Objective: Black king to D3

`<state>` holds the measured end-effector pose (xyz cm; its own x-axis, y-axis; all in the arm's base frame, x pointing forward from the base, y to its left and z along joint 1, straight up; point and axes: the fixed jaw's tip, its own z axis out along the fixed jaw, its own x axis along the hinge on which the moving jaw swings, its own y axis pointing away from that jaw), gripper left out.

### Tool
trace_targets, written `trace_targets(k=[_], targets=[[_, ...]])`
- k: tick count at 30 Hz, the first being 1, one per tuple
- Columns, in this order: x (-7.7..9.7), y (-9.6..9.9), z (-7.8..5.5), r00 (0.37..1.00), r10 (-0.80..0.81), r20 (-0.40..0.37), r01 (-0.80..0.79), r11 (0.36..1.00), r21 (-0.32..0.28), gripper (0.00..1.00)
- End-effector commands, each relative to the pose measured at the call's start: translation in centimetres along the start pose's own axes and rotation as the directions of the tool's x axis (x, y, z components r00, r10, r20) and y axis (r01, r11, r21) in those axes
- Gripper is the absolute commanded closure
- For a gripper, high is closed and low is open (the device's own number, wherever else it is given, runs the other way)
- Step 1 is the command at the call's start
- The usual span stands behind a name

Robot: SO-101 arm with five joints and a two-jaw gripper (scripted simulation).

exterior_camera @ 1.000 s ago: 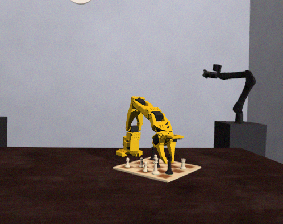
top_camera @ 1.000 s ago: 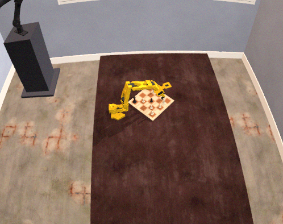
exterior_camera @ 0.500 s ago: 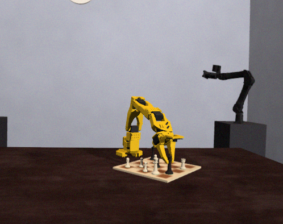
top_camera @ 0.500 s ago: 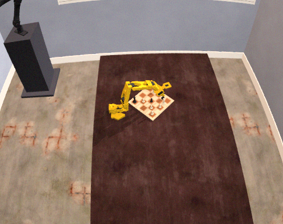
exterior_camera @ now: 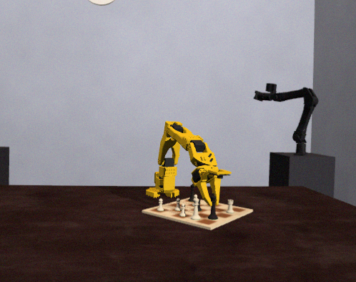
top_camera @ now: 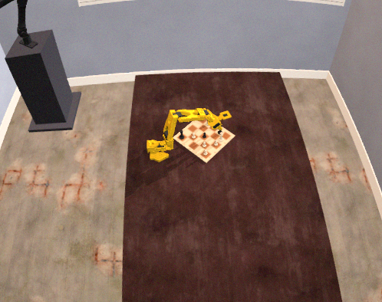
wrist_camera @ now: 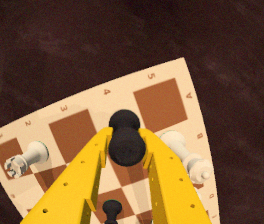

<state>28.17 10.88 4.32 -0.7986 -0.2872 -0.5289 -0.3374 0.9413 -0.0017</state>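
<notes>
The black king (wrist_camera: 125, 137) (exterior_camera: 213, 210) (top_camera: 220, 132) stands upright between my two yellow fingers, near the far right edge of the small chessboard (wrist_camera: 80, 106) (exterior_camera: 219, 225) (top_camera: 206, 159). In the exterior view its base looks level with the board surface. My gripper (wrist_camera: 126, 147) (exterior_camera: 212, 199) (top_camera: 218, 128) is shut on the king's upper part. A black pawn (wrist_camera: 111, 212) stands further in, below the fingers in the wrist view. White pieces stand to the king's left (wrist_camera: 26, 157) and right (wrist_camera: 186, 153). A white rook (exterior_camera: 230, 205) and a tall white piece (exterior_camera: 195, 210) stand close by.
Two more black pieces (top_camera: 181, 134) (top_camera: 204, 135) and several white pawns (exterior_camera: 161, 205) (exterior_camera: 183, 210) stand on the board. The board lies on a dark brown table (top_camera: 219, 216). The arm's base (top_camera: 157, 149) sits left of the board. A dark pedestal with a black arm (top_camera: 39, 78) (exterior_camera: 301, 169) stands far off.
</notes>
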Motion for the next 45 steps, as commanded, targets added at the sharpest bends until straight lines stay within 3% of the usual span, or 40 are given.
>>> trace_targets(k=[1, 22, 30, 45], targets=[[0.1, -0.2, 0.2, 1.000, 0.005, -0.001, -0.005, 1.000, 0.003, 1.00], [-0.1, -0.3, -0.2, 1.000, 0.005, -0.001, -0.005, 1.000, 0.005, 1.00], [-0.6, -0.4, -0.9, 1.000, 0.005, -0.001, -0.005, 1.000, 0.007, 1.00], [-2.3, -0.4, -3.8, 1.000, 0.005, -0.001, -0.005, 1.000, 0.007, 1.00]])
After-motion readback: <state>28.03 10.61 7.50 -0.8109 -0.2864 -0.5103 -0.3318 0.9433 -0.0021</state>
